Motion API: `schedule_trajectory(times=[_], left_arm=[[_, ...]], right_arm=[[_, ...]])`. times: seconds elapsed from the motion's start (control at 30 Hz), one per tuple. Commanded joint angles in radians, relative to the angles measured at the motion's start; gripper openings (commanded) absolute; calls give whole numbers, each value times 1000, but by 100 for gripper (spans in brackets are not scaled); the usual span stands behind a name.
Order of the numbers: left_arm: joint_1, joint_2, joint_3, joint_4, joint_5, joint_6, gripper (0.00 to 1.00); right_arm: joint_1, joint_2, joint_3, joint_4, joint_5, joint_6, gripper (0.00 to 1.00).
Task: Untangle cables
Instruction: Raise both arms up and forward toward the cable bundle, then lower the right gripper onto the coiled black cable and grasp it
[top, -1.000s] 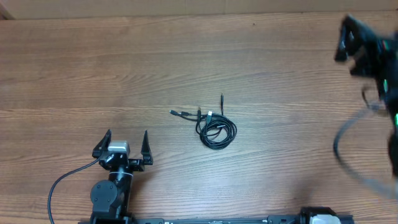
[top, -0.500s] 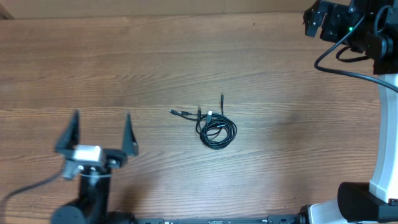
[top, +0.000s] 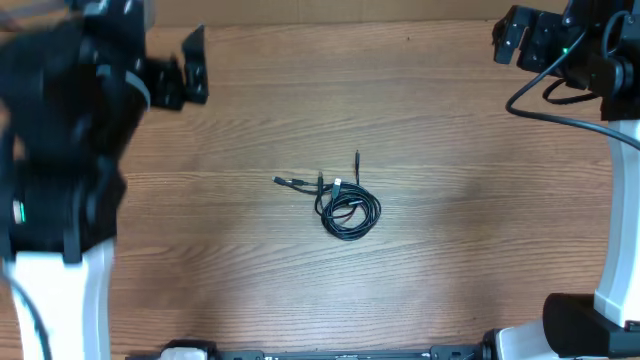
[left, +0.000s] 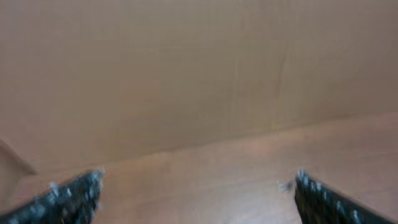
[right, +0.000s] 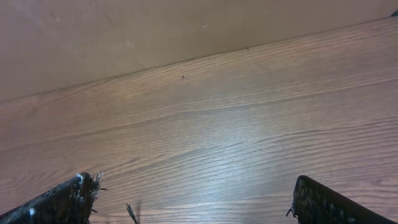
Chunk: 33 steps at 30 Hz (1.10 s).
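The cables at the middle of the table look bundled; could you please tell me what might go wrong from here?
The cables are thin and coiled over one another, so an open pincer may well pinch several strands and tighten the tangle.
The left pincer and right pincer sit far off near the back corners of the table, so a long approach could land off target.

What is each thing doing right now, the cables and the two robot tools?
cables: tangled in one coil on the table, nothing touching them.
left tool: open, empty, near the far left corner.
right tool: open, empty, near the far right corner.
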<state>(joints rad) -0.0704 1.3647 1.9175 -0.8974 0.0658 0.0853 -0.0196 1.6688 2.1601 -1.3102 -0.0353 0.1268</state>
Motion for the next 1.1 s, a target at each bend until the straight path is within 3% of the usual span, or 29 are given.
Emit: schedule_trajectory(times=[0.0,0.23,0.47,0.73,1.07], left_arm=[[3,151,172,-107,100,12,100],[-9,263,181,-183,163,-43,100],[-9,274,181,-291,13,-46,100],[-9,309,178,-422,-18,-179,100],[-36,455,176,-468,-18,-198,100]], right_arm=[[-4,-19,18,3,19,-3,100],[-4,-2,-40,-60,-101,29,100],[88,5,-409,28,-91,-21,100],[291,9,-755,200,-96,-46,100],[502,29,-815,166,18,195,100]])
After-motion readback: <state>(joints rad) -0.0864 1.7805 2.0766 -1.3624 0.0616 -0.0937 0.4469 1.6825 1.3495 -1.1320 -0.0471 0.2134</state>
